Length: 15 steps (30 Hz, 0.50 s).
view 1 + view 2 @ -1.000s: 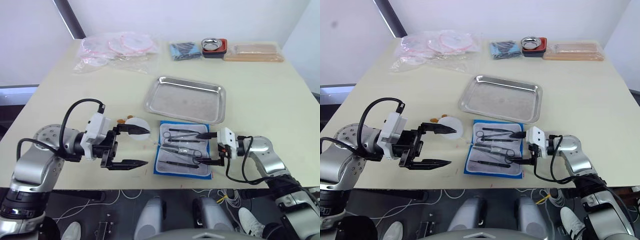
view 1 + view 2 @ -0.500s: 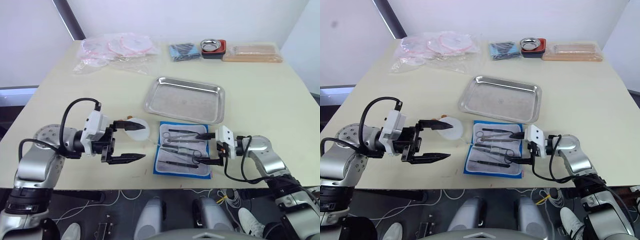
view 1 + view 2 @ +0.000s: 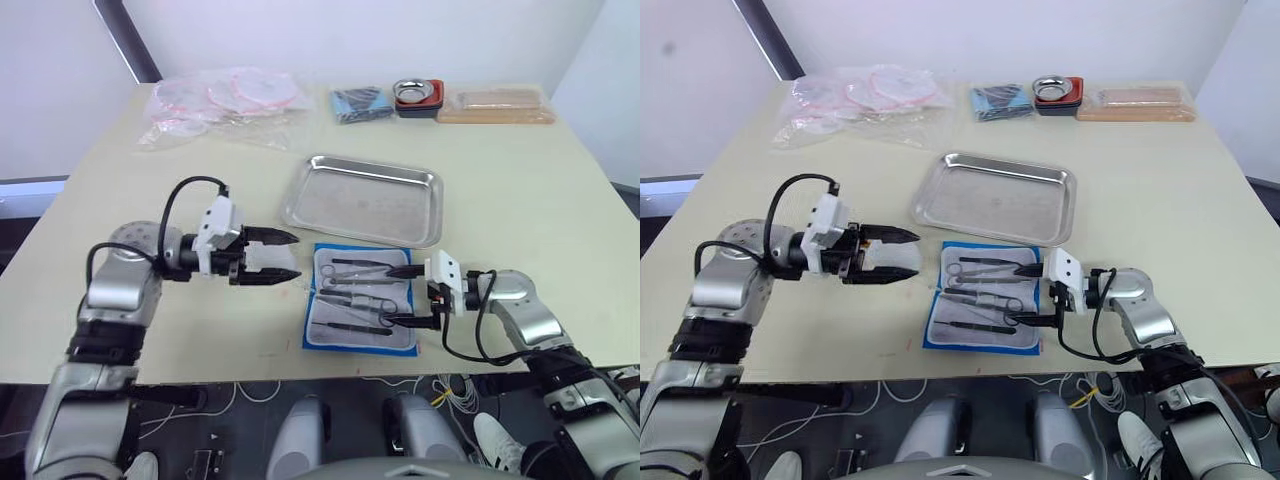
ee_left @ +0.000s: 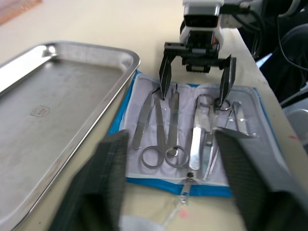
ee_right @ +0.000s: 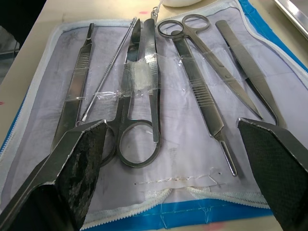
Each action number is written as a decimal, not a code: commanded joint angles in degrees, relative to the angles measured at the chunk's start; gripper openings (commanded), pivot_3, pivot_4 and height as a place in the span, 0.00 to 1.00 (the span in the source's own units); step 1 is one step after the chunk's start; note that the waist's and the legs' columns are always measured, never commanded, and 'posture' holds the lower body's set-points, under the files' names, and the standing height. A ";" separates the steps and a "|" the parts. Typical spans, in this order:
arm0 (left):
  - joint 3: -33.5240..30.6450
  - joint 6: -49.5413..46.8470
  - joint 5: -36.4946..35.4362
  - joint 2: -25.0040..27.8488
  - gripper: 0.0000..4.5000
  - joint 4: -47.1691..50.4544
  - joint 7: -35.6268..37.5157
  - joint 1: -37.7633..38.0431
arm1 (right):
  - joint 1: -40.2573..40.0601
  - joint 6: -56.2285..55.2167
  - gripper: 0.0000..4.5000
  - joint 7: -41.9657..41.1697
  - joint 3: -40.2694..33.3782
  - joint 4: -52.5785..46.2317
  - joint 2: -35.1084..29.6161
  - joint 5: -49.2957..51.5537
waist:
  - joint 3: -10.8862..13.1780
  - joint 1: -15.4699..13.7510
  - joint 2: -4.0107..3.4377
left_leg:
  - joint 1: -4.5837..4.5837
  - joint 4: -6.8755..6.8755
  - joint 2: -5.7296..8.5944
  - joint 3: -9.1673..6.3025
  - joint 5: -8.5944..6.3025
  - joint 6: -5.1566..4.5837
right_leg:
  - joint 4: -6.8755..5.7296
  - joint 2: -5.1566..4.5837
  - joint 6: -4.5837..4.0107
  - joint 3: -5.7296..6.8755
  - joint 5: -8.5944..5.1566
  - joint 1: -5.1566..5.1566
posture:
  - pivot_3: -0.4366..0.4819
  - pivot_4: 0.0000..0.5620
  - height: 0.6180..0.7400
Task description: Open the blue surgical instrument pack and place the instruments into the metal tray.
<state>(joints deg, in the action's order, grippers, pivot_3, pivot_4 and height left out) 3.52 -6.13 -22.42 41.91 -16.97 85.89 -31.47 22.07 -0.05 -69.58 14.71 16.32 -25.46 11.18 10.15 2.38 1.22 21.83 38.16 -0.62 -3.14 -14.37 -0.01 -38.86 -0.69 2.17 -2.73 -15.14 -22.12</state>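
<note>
Blue surgical instrument pack (image 3: 361,307) lies open in the lower centre of the left eye view, grey-white lining up, touching or nearly touching the near rim of the metal tray (image 3: 362,199) just above it. The instruments (image 5: 144,91) lie in a row in the lining, some under clear tape. Tray holds nothing.

Change over the last second: left gripper (image 3: 283,256) has swung in from lower left toward the pack's left edge and its fingers have narrowed from a wide spread to a modest gap; it holds nothing. Right gripper (image 3: 405,296) stays spread wide over the pack's right side, tips low over the instruments, gripping nothing.

Judgement: opening done; first pick-up is about to begin.

Writing: a small stamped mark on the tray floor (image 4: 40,111), unreadable.
</note>
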 commanded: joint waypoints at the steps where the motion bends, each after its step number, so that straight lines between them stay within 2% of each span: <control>1: 2.16 5.94 4.01 -2.82 0.36 -7.02 0.32 -4.18 | -1.97 1.35 1.00 1.30 2.52 4.59 -0.27 -3.83 | -0.01 0.00 0.01 | 0.01 0.00 0.00 0.00 0.00 0.00 | 0.00 0.01 0.00 0.01 0.00 -0.01 | 0.48 0.27 1.00; 7: 5.23 11.91 9.39 -8.67 0.36 -21.42 0.88 -11.58 | -2.53 0.13 1.00 2.09 2.52 4.39 -0.27 -4.16 | -0.02 0.01 0.04 | 0.02 0.02 0.00 0.20 0.00 0.00 | -0.01 0.03 0.00 0.02 0.02 0.00 | 0.48 0.27 1.00; 15: 6.93 20.24 15.58 -13.14 0.36 -36.44 0.98 -17.80 | -2.52 -0.19 1.00 2.70 2.54 4.23 0.12 -4.19 | -0.03 0.08 0.04 | 0.03 0.02 0.00 0.20 0.00 0.00 | -0.01 0.09 0.01 0.02 0.01 0.00 | 0.48 0.27 1.00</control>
<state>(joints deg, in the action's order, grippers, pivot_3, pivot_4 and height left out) 10.11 11.99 -7.99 28.89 -51.46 86.57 -48.36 21.69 -1.59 -68.55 14.77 16.59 -25.07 11.18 10.13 2.46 1.26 21.85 38.18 -0.62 -2.94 -14.37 -0.01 -38.87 -0.60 2.18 -2.72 -15.13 -22.12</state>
